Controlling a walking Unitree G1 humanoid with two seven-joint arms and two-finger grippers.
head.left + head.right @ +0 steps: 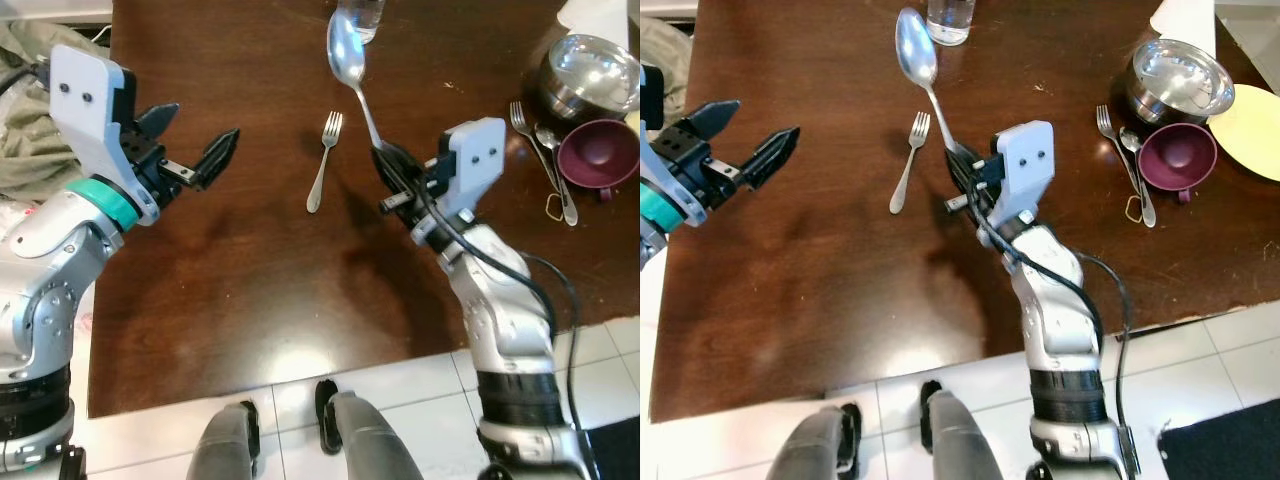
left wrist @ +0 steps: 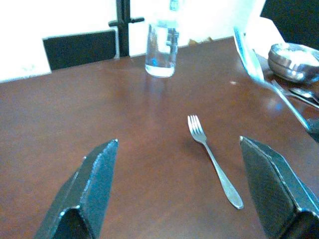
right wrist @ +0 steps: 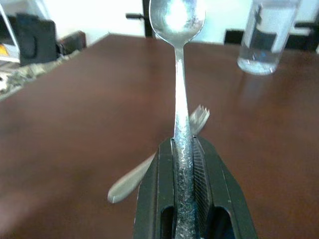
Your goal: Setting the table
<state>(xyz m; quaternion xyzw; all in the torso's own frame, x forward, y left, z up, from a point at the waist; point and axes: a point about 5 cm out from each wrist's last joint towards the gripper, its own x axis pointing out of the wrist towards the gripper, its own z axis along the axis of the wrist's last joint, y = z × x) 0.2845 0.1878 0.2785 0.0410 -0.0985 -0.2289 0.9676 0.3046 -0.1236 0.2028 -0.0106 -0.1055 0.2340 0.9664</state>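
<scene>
My right gripper (image 1: 388, 160) is shut on the handle of a large silver spoon (image 1: 347, 52), held above the dark wooden table (image 1: 250, 280) with its bowl pointing away toward the far edge. Just left of it a silver fork (image 1: 323, 164) lies flat on the wood, tines away from me. In the right wrist view the spoon (image 3: 178, 59) rises straight out of the clamped fingers (image 3: 149, 199), with the fork (image 3: 149, 164) behind it. My left gripper (image 1: 190, 140) hovers open over the table's left part, nothing between its fingers (image 2: 84, 194).
A water glass (image 1: 362, 15) stands at the far edge behind the spoon. At the right sit a steel bowl (image 1: 590, 75), a maroon cup (image 1: 598, 152), another fork (image 1: 530, 140) and spoon (image 1: 557, 170). A yellow plate (image 1: 1252, 118) and crumpled cloth (image 1: 25, 110) flank the table.
</scene>
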